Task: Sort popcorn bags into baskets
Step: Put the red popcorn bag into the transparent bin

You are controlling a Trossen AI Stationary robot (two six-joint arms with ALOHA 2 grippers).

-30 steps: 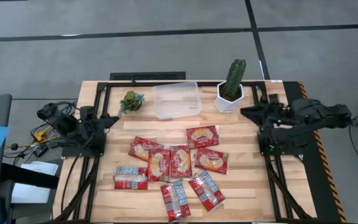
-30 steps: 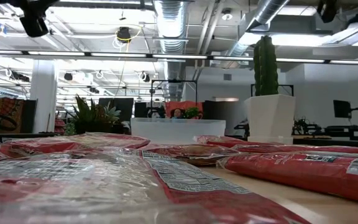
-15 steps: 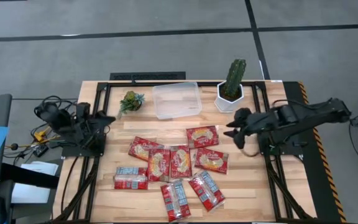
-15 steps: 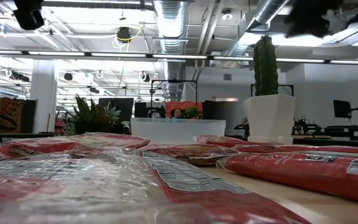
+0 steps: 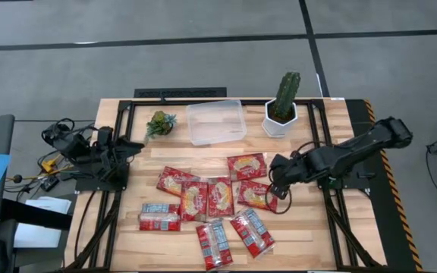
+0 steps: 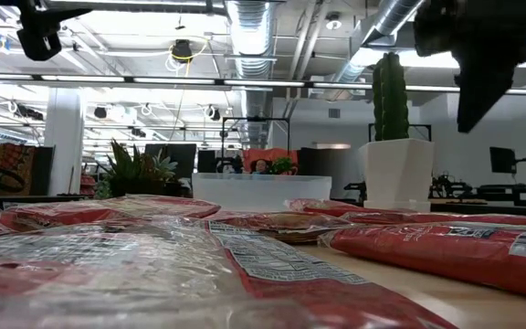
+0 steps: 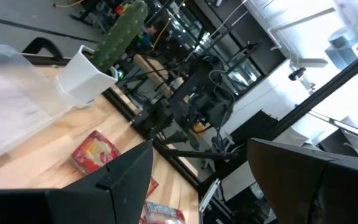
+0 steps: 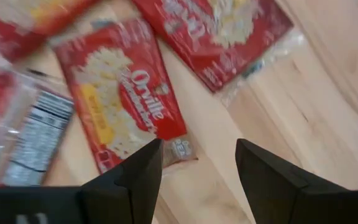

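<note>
Several red popcorn bags [image 5: 220, 196] lie flat on the middle of the wooden table; some show a cream-yellow picture, others pale panels [image 5: 213, 243]. The clear plastic tub [image 5: 215, 121] stands at the far middle, with no bags in it. My right gripper [image 5: 275, 179] is open and hangs well above the right-hand bags [image 5: 258, 195]. Its wrist view looks down on a yellow-picture bag [image 8: 126, 102] and a second one [image 8: 222, 25], with its fingers [image 8: 197, 168] clear of both. My left gripper [image 5: 133, 144] is open and empty at the table's left side.
A white hexagonal pot with a tall cactus [image 5: 281, 110] stands right of the tub, close to my right arm. A small green plant [image 5: 160, 122] stands left of the tub. Black frame rails [image 5: 332, 212] run along both table sides.
My right gripper has swung from the table's right side toward the left and the near edge, and down over the right-hand popcorn bags. It has opened wider. The bags have not moved.
</note>
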